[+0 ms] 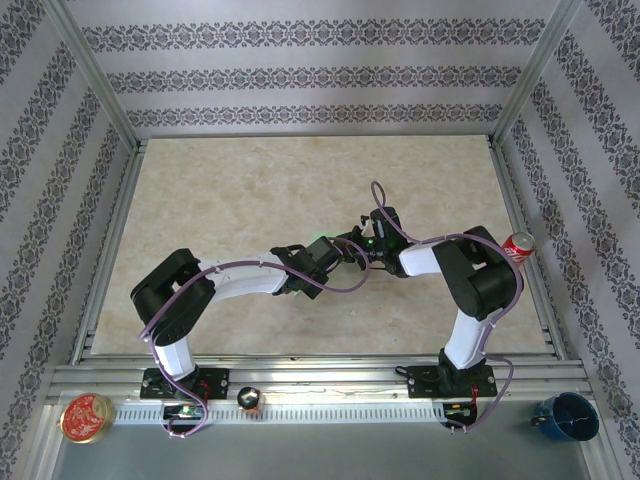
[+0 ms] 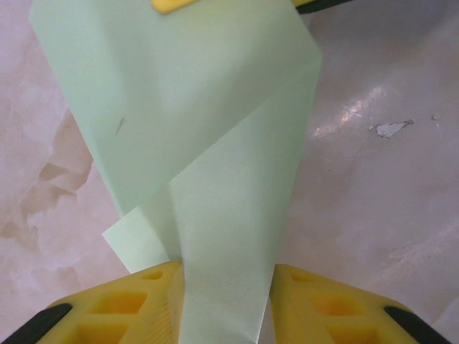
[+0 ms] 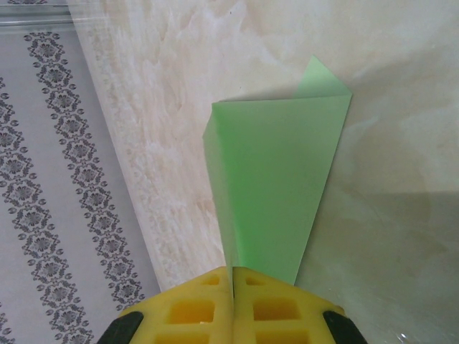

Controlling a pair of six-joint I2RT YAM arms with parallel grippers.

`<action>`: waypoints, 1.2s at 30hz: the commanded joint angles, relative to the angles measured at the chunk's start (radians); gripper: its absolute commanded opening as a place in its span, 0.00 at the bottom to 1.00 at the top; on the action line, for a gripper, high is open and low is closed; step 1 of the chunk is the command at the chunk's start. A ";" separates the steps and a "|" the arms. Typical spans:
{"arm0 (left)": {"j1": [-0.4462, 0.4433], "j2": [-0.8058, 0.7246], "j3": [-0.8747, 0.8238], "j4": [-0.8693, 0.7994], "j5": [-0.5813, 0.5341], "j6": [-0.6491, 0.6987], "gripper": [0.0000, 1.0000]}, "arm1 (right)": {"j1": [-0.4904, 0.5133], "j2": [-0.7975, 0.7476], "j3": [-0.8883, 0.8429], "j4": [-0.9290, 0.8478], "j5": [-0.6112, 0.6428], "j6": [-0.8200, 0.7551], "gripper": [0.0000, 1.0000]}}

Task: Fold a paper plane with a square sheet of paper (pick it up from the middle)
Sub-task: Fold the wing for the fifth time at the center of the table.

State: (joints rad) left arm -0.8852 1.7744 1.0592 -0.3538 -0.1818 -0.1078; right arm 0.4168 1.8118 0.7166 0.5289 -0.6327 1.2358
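Observation:
The pale-green paper, folded and creased into a tapering wedge, is held above the marble table at mid-table, where both arms meet. A sliver of the paper peeks out between the wrists. My right gripper is shut on the narrow end of the paper, its yellow pads pressed together. One of its fingertips shows at the top of the left wrist view. My left gripper is open, its yellow fingers standing apart on either side of a paper flap that passes between them.
A red soda can stands near the right frame post. Along the front rail sit a red tin lid, a small dark round object and a blue mug. Patterned walls enclose the table.

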 commanded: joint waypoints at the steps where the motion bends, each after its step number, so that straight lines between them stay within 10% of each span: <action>1: -0.018 0.008 0.023 -0.033 -0.028 0.019 0.33 | 0.008 -0.019 -0.002 0.026 0.001 0.010 0.00; 36: -0.021 0.025 0.018 -0.039 -0.051 0.023 0.19 | 0.008 -0.019 -0.001 0.023 -0.005 0.008 0.00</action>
State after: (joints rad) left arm -0.8906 1.7836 1.0592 -0.3538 -0.2150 -0.0994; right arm 0.4168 1.8118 0.7166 0.5289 -0.6331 1.2362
